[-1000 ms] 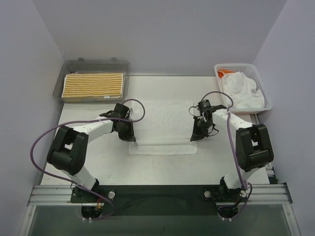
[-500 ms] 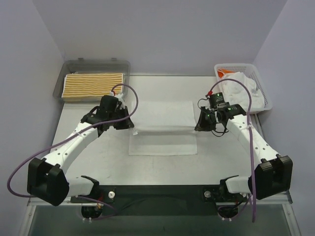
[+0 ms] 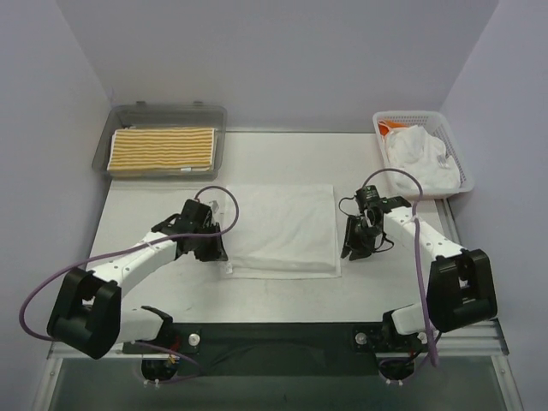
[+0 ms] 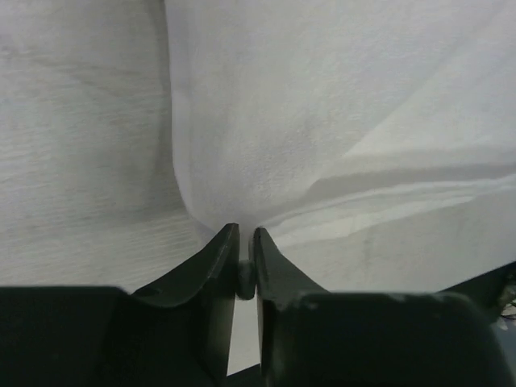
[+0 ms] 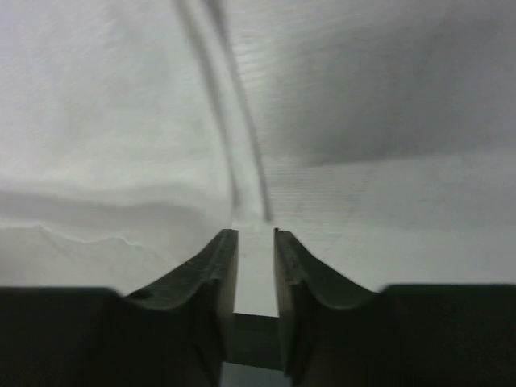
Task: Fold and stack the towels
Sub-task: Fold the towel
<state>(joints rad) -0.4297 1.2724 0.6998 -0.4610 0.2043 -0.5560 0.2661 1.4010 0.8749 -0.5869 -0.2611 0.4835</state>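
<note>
On the table (image 3: 145,193), left hand (image 3: 222,253) letting go of white towel (image 3: 278,229), right hand (image 3: 348,252) released alongside.

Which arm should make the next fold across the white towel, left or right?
Probably left. The left gripper is opening at the left edge of the white towel, within reach to carry it across. The right gripper sits at the right edge with its jaws slightly apart.

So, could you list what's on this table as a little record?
centre: white towel, folded, lying flat
left gripper: jaws slightly apart at the white towel's left edge
right gripper: jaws slightly apart at its right edge
tray: far left, holds a folded striped towel
basket: far right, holds crumpled white cloth
</note>
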